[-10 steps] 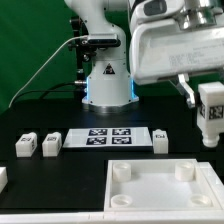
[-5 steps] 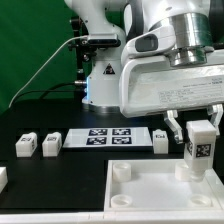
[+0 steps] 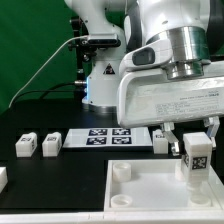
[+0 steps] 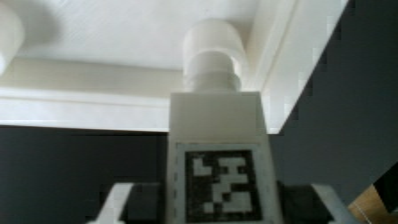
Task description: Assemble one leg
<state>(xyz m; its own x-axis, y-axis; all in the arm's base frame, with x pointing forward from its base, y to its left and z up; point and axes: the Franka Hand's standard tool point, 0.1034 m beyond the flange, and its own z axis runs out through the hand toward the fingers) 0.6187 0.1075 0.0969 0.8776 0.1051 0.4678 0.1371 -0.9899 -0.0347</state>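
My gripper (image 3: pixel 197 146) is shut on a white leg (image 3: pixel 197 160) with a black-and-white tag on its face. It holds the leg upright, its lower end at the near right corner socket of the large flat white slab (image 3: pixel 150 190). In the wrist view the leg (image 4: pixel 217 150) runs down from between the fingers (image 4: pixel 128 200) to a round peg end over the slab's corner (image 4: pixel 125 75). Three more legs lie on the black table: two at the exterior view's left (image 3: pixel 24 145) (image 3: pixel 51 143) and one beside the marker board (image 3: pixel 160 139).
The marker board (image 3: pixel 108 137) lies flat behind the slab. Another white part (image 3: pixel 2 178) sits at the left edge. The robot base (image 3: pixel 108 85) stands at the back, with a cable running to its left.
The gripper has moved left and down with the leg, from high at the right edge to the slab's near right corner socket.
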